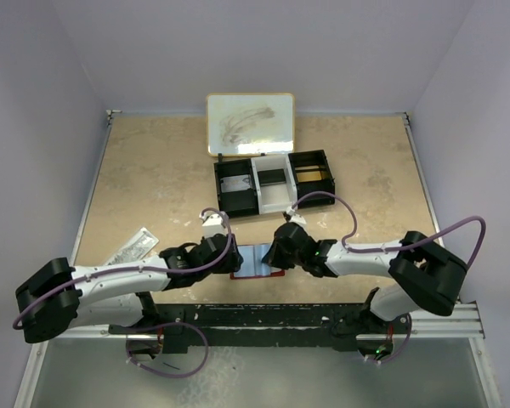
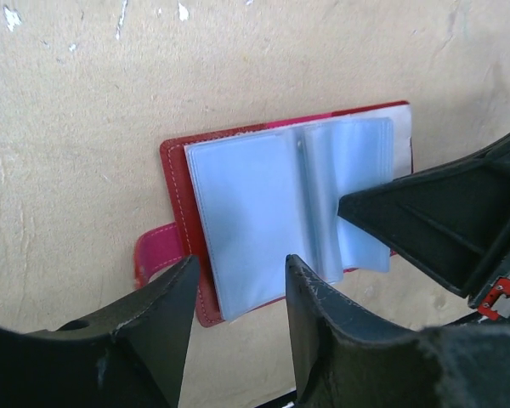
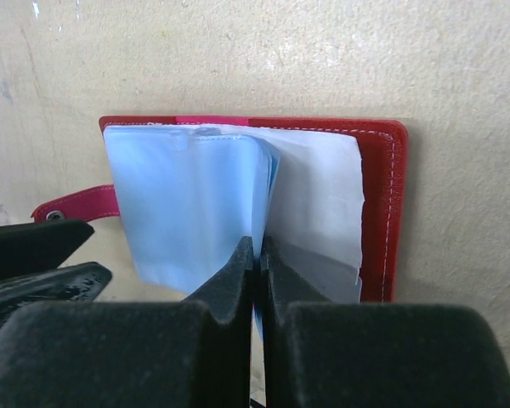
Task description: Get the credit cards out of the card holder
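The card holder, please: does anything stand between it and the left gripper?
Nothing visible does. The left gripper hangs open over the card holder's edge; the right gripper pinches a sleeve from the other side.

- The card holder (image 1: pixel 257 260), at the middle of the desk's (image 1: pixel 153 170) near edge, is hemmed in: left fingers (image 2: pixel 157 323) spread at its left, right fingers (image 3: pixel 238 280) clamped on it from the right.
- A black tray (image 1: pixel 236 212) and a whiteboard (image 1: pixel 250 124) block the far middle.
- There is open desk along both side edges, apart from a silvery packet (image 1: pixel 132 246) near the left edge.

Red card holder (image 2: pixel 174 187), pale blue sleeves (image 2: pixel 246 221), pink tab (image 2: pixel 157 255); black-and-white tray (image 1: pixel 236 206).
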